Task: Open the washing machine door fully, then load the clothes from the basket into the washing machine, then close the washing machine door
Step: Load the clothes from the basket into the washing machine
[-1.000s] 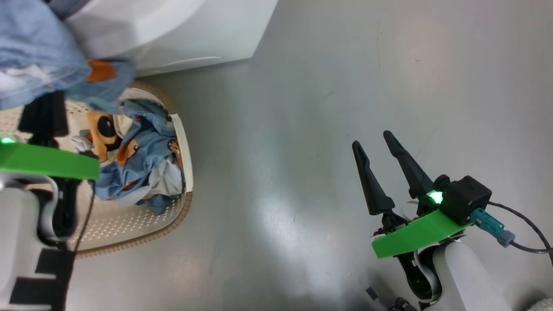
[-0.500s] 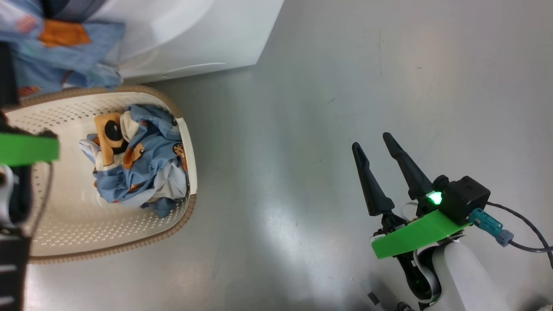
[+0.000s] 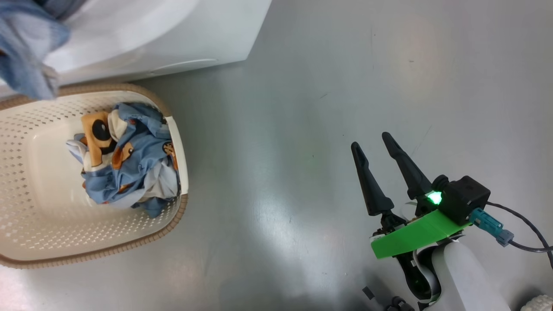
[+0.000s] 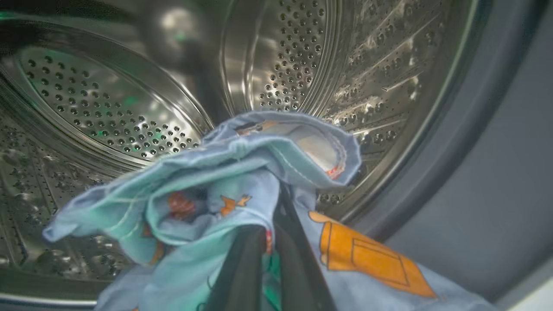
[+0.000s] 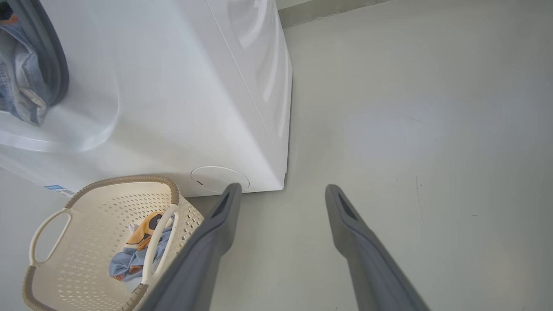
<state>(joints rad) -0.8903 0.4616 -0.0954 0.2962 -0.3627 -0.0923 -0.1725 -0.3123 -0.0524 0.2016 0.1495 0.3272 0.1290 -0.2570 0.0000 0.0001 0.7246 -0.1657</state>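
Observation:
My left gripper is shut on a light-blue piece of the clothes, held at the mouth of the washing machine's steel drum inside the grey rubber ring. That piece hangs over the opening and shows blurred at the head view's top left. More clothes with an orange-and-black patch lie in the cream basket on the floor before the white washing machine. My right gripper stands open over bare floor, holding nothing. The washing machine door is out of view.
Grey floor stretches to the right of the machine and basket, with free room around my right gripper. The basket stands close against the machine's front lower corner. A cable trails from my right wrist.
My left arm has lifted the blue piece from above the basket up to the drum opening. The head view shifted slightly. The right gripper has stayed still.

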